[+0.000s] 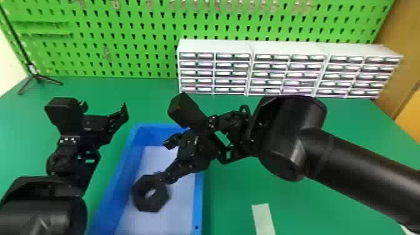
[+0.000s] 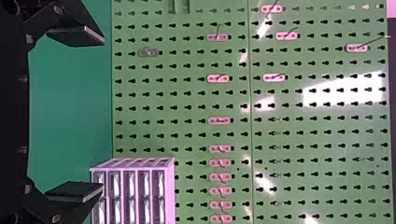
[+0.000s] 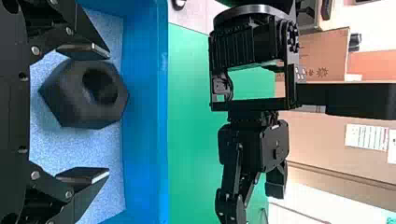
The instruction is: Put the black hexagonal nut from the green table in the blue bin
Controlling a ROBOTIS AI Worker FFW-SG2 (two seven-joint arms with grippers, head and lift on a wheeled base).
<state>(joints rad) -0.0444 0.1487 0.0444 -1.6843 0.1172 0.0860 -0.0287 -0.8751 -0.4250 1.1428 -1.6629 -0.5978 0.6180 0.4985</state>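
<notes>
Above the blue bin (image 1: 115,190), my right gripper (image 1: 167,160) has its jaws apart, the black hexagonal nut (image 1: 160,200) near one finger; beside the bin, my left gripper's (image 1: 104,108) jaws are likewise parted.

A workshop, by the look of it: a green pegboard (image 1: 125,68) with hooks (image 1: 115,3) rises along the worktop's (image 1: 353,125) far edge, drawer cabinets (image 1: 215,47) line that edge toward its right corner, and a tripod (image 1: 35,73) stands near the left one. Cardboard boxes (image 3: 317,53) lie beyond.
</notes>
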